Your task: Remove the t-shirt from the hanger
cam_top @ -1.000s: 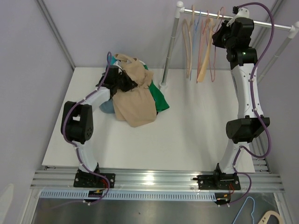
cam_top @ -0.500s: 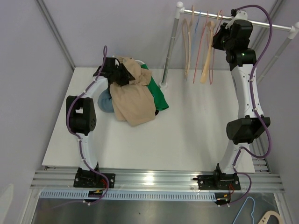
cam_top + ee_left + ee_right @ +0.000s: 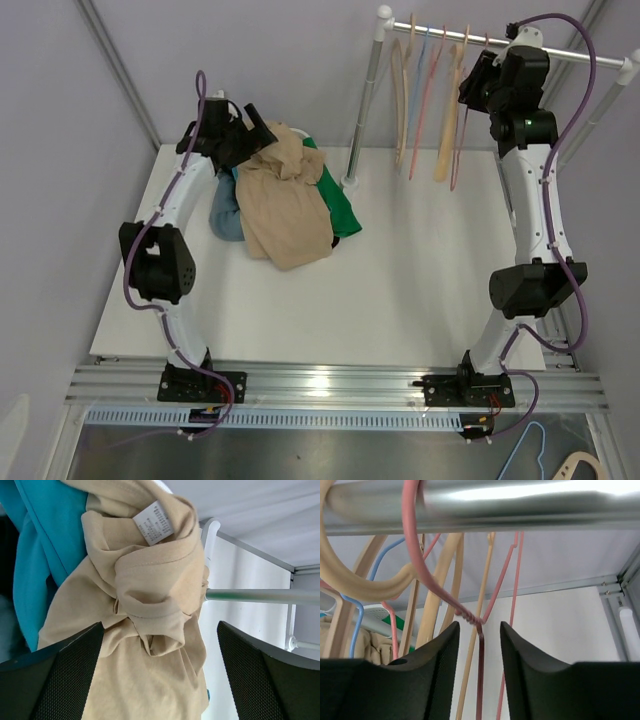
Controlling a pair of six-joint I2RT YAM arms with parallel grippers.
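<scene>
The beige t-shirt [image 3: 285,205] lies crumpled on top of a pile of clothes at the back left of the table. My left gripper [image 3: 256,128] hovers open just above its bunched collar. In the left wrist view the t-shirt [image 3: 145,595] and its white label fill the space below the wide-apart fingers of the left gripper [image 3: 160,630], and nothing is held. My right gripper [image 3: 480,75] is up at the rail [image 3: 560,48]. In the right wrist view the right gripper [image 3: 479,627] is slightly open, and the twisted neck of the pink wire hanger [image 3: 415,555] stands loose between its fingers. The hanger's hook is over the rail [image 3: 520,500].
Several bare hangers, wooden [image 3: 445,130], blue [image 3: 421,75] and pink, hang side by side on the rail. The rack's post [image 3: 365,100] stands just right of the pile. A green garment [image 3: 340,210] and a blue one [image 3: 225,220] lie under the t-shirt. Two hangers [image 3: 530,450] lie on the floor at front right.
My left gripper has opened, let go of the beige t-shirt, and drawn up and back from it. My right gripper has opened off the pink hanger, which now hangs straighter on the rail.
</scene>
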